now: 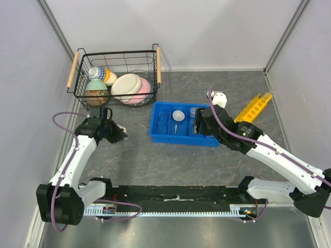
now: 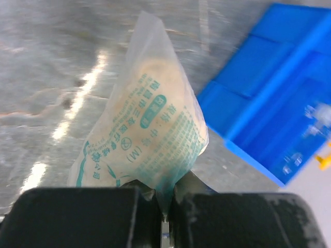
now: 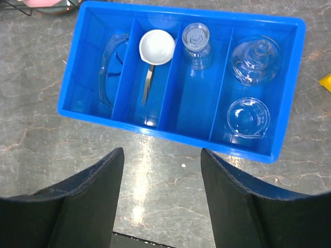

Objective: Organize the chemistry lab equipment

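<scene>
A blue tray [image 1: 178,138] with four compartments sits mid-table. In the right wrist view the tray [image 3: 170,132] holds a clear curved piece [image 3: 109,70], a white domed dish [image 3: 157,46] with a thin tube [image 3: 148,85], a glass flask [image 3: 196,44], and two clear glass vessels [image 3: 255,59] [image 3: 248,117]. My right gripper [image 3: 161,155] is open and empty, above the table at the tray's near edge; it also shows in the top view [image 1: 200,125]. My left gripper [image 2: 164,199] is shut on a green-printed plastic bag [image 2: 150,129], left of the tray [image 2: 269,88]. A yellow rack [image 1: 252,107] lies at the right.
A black wire basket [image 1: 77,82] with wooden handles holds ceramic bowls and cups at the back left. Grey walls close in the table on three sides.
</scene>
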Action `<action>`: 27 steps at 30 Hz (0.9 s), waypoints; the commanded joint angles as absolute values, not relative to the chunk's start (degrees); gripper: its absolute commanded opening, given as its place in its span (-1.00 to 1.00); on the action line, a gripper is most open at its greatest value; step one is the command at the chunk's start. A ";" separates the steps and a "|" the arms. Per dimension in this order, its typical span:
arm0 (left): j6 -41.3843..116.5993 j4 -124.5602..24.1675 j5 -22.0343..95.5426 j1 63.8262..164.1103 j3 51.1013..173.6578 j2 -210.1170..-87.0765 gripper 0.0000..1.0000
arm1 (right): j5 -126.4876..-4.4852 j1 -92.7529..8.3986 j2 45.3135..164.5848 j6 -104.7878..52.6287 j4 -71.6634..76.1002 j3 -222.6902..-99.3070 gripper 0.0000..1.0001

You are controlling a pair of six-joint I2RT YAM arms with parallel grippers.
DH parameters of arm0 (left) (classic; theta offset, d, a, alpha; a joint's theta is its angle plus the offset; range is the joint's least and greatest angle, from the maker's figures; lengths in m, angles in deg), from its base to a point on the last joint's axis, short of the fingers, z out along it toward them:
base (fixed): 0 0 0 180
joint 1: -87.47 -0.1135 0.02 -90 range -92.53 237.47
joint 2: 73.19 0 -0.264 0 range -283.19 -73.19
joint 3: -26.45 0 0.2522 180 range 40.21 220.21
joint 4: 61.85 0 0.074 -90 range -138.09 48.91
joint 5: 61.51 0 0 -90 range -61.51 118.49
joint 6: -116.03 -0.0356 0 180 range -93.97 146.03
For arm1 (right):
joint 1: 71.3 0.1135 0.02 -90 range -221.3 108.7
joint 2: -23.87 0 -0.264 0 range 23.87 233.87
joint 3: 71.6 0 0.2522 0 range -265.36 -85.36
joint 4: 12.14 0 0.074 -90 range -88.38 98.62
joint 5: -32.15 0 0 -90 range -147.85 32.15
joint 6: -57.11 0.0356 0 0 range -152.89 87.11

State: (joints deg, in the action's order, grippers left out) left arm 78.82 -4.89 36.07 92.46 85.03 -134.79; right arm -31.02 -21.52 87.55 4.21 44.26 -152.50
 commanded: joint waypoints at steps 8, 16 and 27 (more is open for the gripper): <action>69.18 -5.29 39.40 112.32 105.66 -142.07 -0.96 | -27.70 -21.21 83.99 5.86 48.47 -151.46 0.34; 63.57 -11.79 38.51 123.23 110.87 -153.60 -0.96 | -24.27 -21.12 81.79 8.41 53.64 -152.16 0.34; 54.07 -16.98 37.90 130.26 124.31 -171.35 -0.96 | -24.18 -21.12 75.55 11.93 55.06 -148.47 0.33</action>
